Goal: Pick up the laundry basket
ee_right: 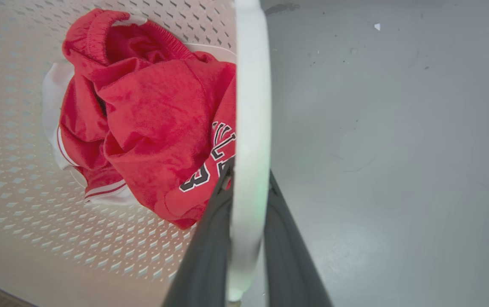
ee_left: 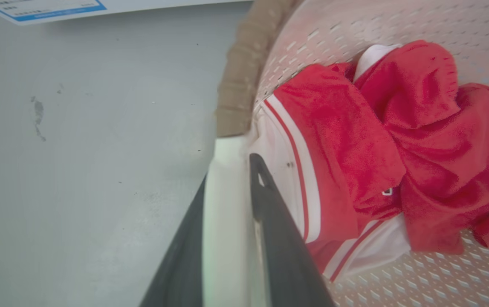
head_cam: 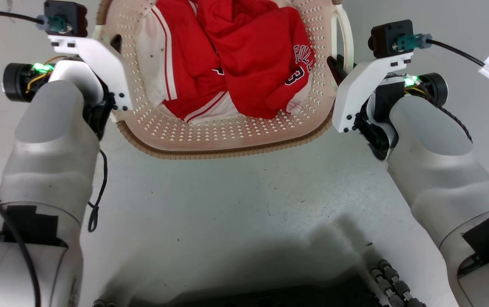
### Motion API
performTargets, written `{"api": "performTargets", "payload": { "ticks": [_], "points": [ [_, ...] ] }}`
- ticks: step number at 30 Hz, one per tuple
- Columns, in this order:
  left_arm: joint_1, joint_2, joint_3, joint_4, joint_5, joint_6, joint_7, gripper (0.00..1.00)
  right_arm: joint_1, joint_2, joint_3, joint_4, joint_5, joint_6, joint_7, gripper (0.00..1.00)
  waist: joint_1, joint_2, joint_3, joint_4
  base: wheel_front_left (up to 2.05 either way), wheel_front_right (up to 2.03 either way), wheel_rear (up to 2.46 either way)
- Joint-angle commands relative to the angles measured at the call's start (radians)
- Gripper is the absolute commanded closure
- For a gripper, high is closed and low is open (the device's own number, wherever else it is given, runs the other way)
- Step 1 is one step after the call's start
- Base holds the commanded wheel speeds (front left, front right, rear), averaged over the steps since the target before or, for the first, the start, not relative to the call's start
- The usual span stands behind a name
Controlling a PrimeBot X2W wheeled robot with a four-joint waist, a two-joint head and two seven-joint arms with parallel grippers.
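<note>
Clothing [head_cam: 244,59] in red and white lies heaped in the laundry basket [head_cam: 227,143], which sits between the two forearms at the top middle of the head view, over the grey floor [head_cam: 235,200]; whether it touches the floor I cannot tell. The left gripper [ee_left: 230,169] pinches the left white handle [ee_left: 225,221], one dark finger inside the basket wall and one outside. The right gripper [ee_right: 248,172] grips the right white handle [ee_right: 250,85] the same way, both pairs of fingers pressed against the plastic.
</note>
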Motion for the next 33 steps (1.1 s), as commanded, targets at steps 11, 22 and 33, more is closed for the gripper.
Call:
{"api": "performTargets", "payload": {
  "ticks": [11, 22, 33],
  "points": [
    [-0.008, -0.015, -0.070, 0.004, -0.046, -0.001, 0.041, 1.00, -0.038, 0.002, 0.073, 0.031, 0.066, 0.001, -0.012, 1.00, -0.0001, 0.0000, -0.023, -0.003, 0.00, 0.00, 0.00],
    [0.057, -0.051, -0.150, 0.000, -0.165, -0.004, 0.228, 1.00, 0.011, 0.007, 0.139, 0.038, 0.161, 0.005, 0.160, 1.00, -0.0001, 0.0000, -0.173, 0.006, 0.00, 0.00, 0.00],
    [0.161, -0.086, -0.208, -0.014, -0.293, -0.006, 0.359, 1.00, 0.101, 0.005, 0.177, 0.057, 0.230, 0.005, 0.280, 1.00, -0.0001, 0.0000, -0.386, 0.044, 0.00, 0.00, 0.00]
  ]
}}
